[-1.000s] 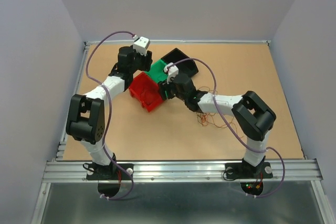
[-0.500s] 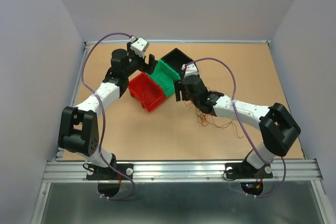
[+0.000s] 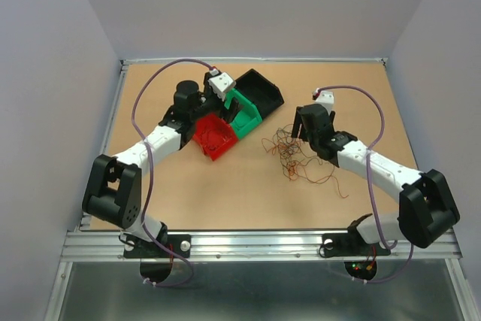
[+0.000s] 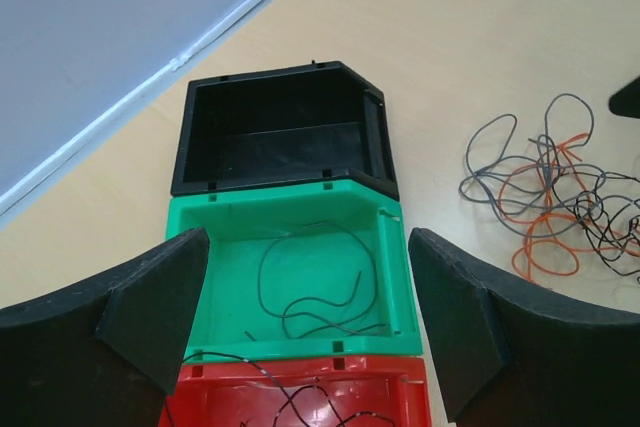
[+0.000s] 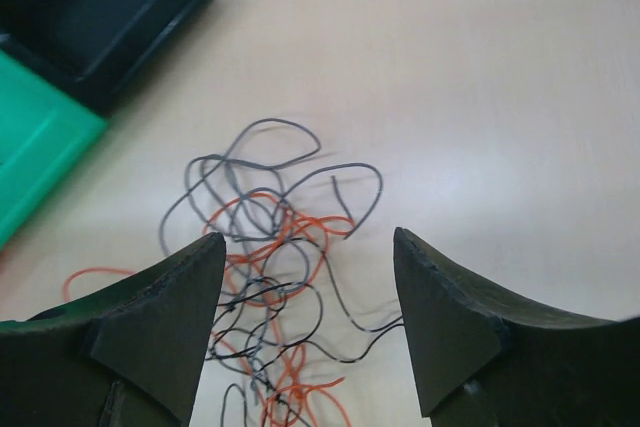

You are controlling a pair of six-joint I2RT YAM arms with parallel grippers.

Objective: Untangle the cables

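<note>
The cables (image 3: 289, 157) lie in a loose tangle of thin grey, orange and black wires on the table right of the bins, also seen in the left wrist view as the tangle (image 4: 560, 192). My right gripper (image 5: 308, 242) hangs open just above the tangle (image 5: 280, 267) and holds nothing; from above it (image 3: 301, 133) sits at the tangle's right edge. My left gripper (image 4: 308, 247) is open over the green bin (image 4: 230, 222), which holds one dark wire (image 4: 320, 297). Black wires (image 4: 300, 402) lie in the red bin (image 4: 400, 402).
Three bins stand in a row: red bin (image 3: 201, 140), green bin (image 3: 252, 116), black bin (image 3: 263, 89), the black one (image 4: 280, 162) with nothing in it. Walls close in the table's left, far and right sides.
My left gripper opened wide and moved right and a little back, over the green bin. My right arm drew back to the right, away from the bins, uncovering the tangle.
</note>
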